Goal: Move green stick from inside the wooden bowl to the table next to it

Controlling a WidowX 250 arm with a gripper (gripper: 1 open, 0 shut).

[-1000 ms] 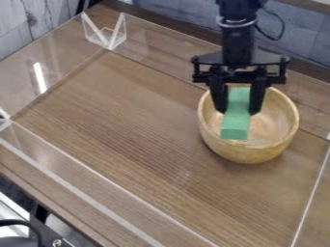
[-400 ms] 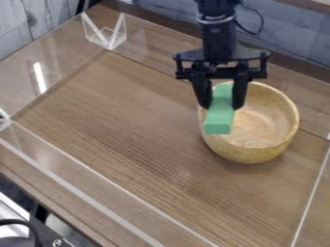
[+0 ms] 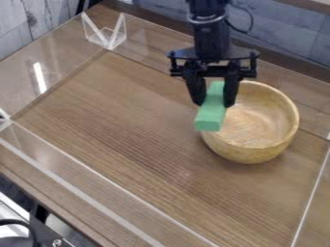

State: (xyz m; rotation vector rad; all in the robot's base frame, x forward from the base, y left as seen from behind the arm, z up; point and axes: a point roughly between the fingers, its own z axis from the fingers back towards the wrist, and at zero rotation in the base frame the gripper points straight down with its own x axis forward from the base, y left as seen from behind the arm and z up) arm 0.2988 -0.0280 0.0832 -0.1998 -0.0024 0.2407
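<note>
**Green stick held above the bowl's left rim**

The black gripper [image 3: 213, 92] pointed almost straight down from a dark cylindrical wrist, with a flat crossbar spreading to either side above its two narrow fingers [image 3: 196, 89]. Those fingers were pinched on the far part of the green stick [image 3: 209, 114], one on each side of it. The stick was a small flat rectangular block, bright green and matte, with crisp edges. It hung roughly level, its near end clear of any surface.

In the camera view the stick sat over the left edge of the wooden bowl [image 3: 258, 135], its near end overlapping the thick rim and the wood just outside it. Whether it was directly above the rim or a little in front could not be told from this single angle.

The bowl was round, light tan, with a thick rounded rim and faint grain on its inner wall. It was much wider than the stick and its hollow appeared bare.

It rested on the table [image 3: 116, 125], a broad brown wood-grain top with fine streaks running along its length. Low clear acrylic walls [image 3: 39, 68] edged the table and caught pale reflections. A small clear angled piece [image 3: 103, 31] stood at the far left corner.
</note>
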